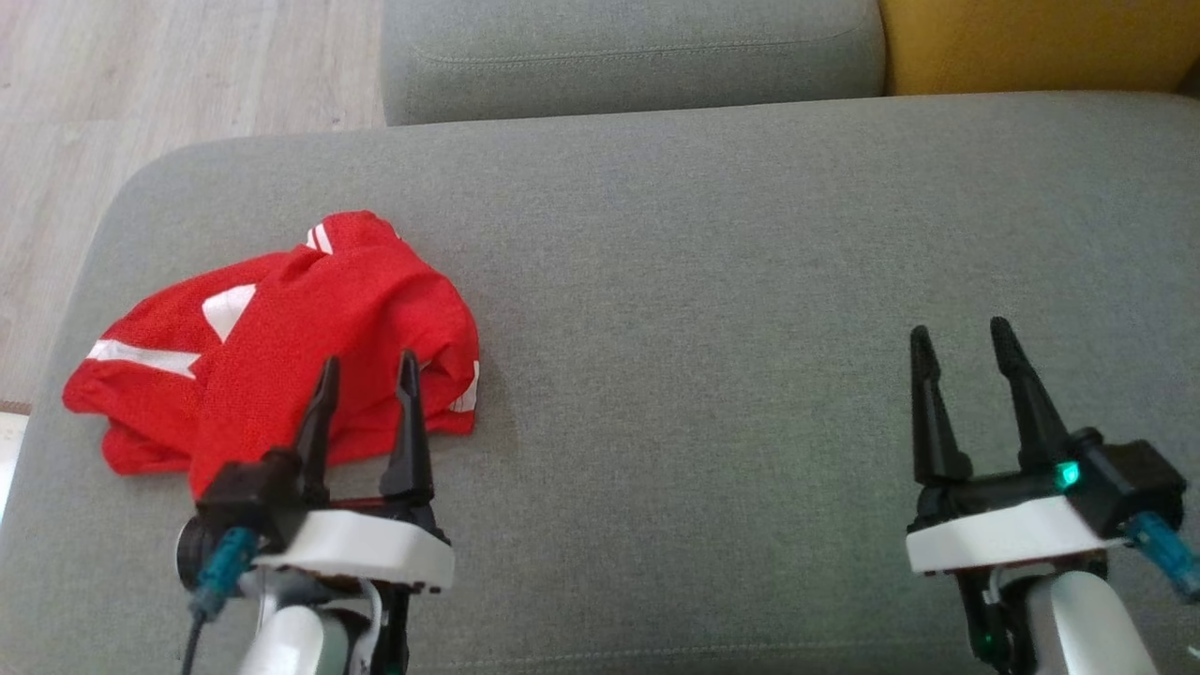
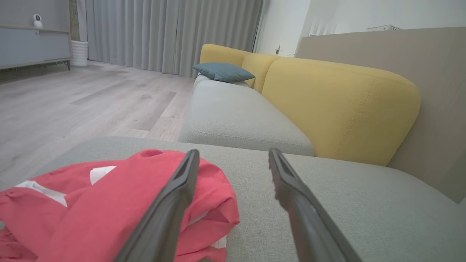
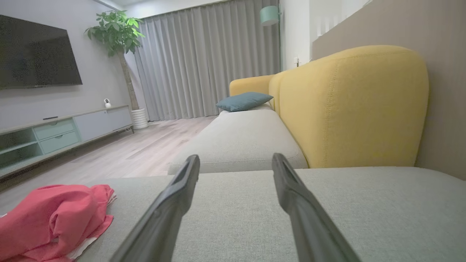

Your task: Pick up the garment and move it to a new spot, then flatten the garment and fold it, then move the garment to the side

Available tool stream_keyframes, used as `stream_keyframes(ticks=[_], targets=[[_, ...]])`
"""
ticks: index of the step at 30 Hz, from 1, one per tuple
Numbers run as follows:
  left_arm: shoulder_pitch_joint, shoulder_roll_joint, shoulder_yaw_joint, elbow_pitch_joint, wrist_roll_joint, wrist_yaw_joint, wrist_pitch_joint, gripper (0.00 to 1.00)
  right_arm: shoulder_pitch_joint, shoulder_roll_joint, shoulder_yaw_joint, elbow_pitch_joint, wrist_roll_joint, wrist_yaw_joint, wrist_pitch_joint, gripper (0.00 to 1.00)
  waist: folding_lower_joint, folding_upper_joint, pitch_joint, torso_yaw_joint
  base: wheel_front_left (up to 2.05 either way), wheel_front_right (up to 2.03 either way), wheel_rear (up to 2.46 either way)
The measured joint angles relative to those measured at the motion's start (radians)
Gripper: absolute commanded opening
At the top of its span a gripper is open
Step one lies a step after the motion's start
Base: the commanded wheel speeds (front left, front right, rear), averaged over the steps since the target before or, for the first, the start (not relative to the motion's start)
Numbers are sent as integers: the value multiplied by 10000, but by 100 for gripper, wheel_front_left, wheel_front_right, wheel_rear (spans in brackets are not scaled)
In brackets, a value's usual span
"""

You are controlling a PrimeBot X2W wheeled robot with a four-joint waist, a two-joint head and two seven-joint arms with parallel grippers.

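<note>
Head view: the red garment (image 1: 281, 356) lies crumpled in a heap on the left part of the grey seat cushion (image 1: 703, 281), close to its left edge, with white stripes (image 1: 141, 356) showing among the folds. My left gripper (image 1: 367, 361) hovers at the heap's near edge, fingers spread wide with nothing between them. My right gripper (image 1: 961, 330) is well apart on the right over bare cushion, just as wide and holding nothing.

Left wrist view: one finger crosses in front of the red cloth and the other sits over grey fabric, so the jaws straddle the heap's right-hand border. I can't quite tell whether the tips touch the cloth or hang just above it.

Right wrist view: the garment is a low red mound at the lower left, away from this arm's fingers, with the yellow backrest (image 3: 349, 105) beyond.

I judge the cloth light, limp and thin, with a mesh-like weave. It should sag from any grip and trail its loose ends, and it is in no way fragile. The raised ridge at the top of the heap looks the best hold, pinched deep through several layers so it doesn't slip out.
</note>
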Motion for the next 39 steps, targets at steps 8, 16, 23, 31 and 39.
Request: stream_keyframes(ticks=[8,16,23,31,39], targets=[[-16,176,-399,-332,727,585,-201,100,-2,-2,109,-194,-583,0,-255,100,0,0,39,39,0,0,0],[9,-98,121,-660,533,98,-470,100,-2,-6,19,-176,740,0,-479,100,0,0,73,66,0,0,0],[65,-174,558,-700,453,-573,-644,100,-1,-10,12,27,1795,0,-683,100,0,0,86,27,0,0,0],[110,-188,476,-215,564,-667,-704,100,16,-10,67,527,2362,0,-686,100,0,0,54,-46,0,0,0],[135,-190,447,-117,568,-639,-704,100,15,-10,90,562,2364,0,-686,100,0,0,71,-63,0,0,0]])
